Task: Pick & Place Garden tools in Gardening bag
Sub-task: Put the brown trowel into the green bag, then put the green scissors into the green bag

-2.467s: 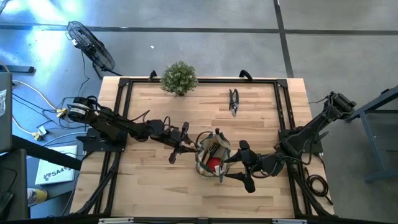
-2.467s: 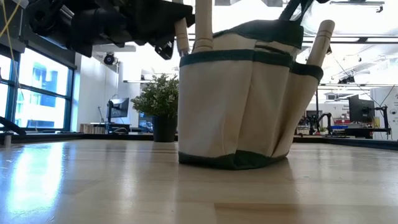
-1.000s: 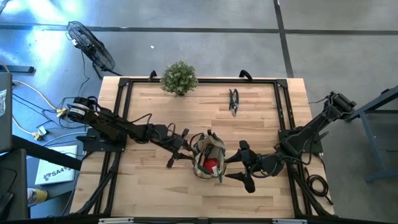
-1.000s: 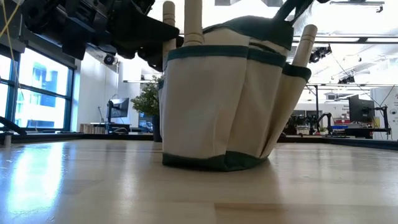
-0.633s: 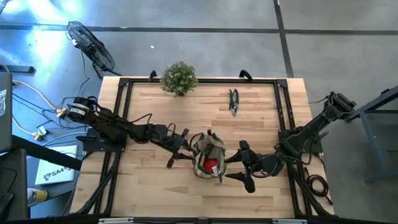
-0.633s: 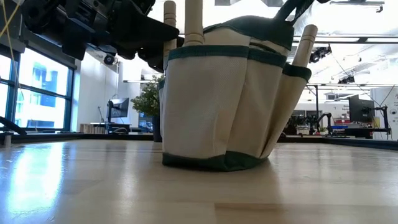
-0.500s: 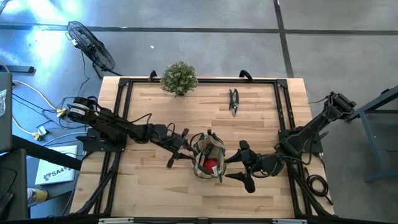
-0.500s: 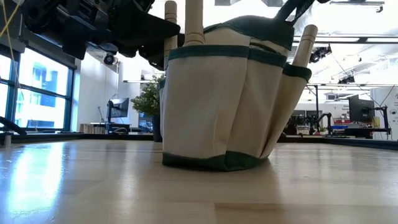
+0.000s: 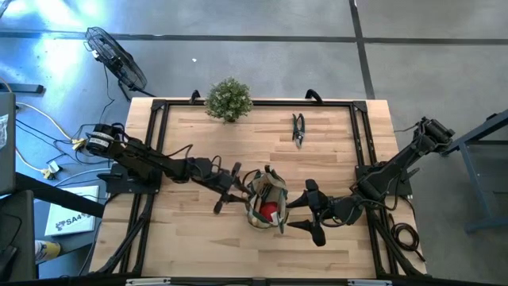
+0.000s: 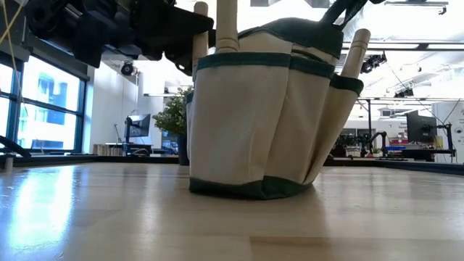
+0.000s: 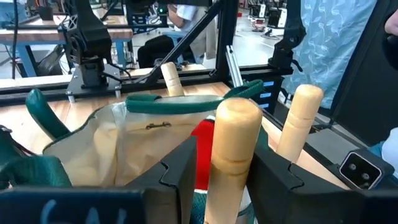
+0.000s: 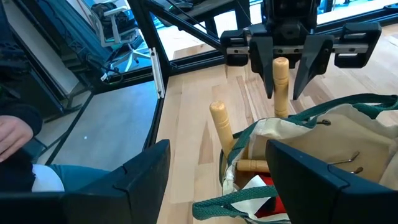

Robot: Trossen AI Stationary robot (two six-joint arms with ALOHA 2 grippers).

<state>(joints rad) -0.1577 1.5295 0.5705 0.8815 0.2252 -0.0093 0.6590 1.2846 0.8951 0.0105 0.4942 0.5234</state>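
Note:
The gardening bag stands on its base at the table's middle, also seen in the low view as the bag. Wooden tool handles stick up from its side pockets, and a red piece lies inside. My left gripper is level at the bag's left side. Its open fingers stand on either side of one upright wooden handle. My right gripper waits part open at the bag's right side, fingers apart, touching nothing. Dark snips lie flat on the far table. My left gripper comes level from the table's left, one finger on each side of the upright wooden handle's top part. A gap shows beside one finger. Whether the other finger touches the handle I cannot tell.
A bushy potted plant stands at the far edge, left of centre. A black frame runs along the table's sides. Bare wood lies in front of the bag and at the far right around the snips.
More than a second ago the bag slid a little toward the table's left edge. Since then the bag and my right gripper have kept still, while my left gripper has sunk a little and opened further.

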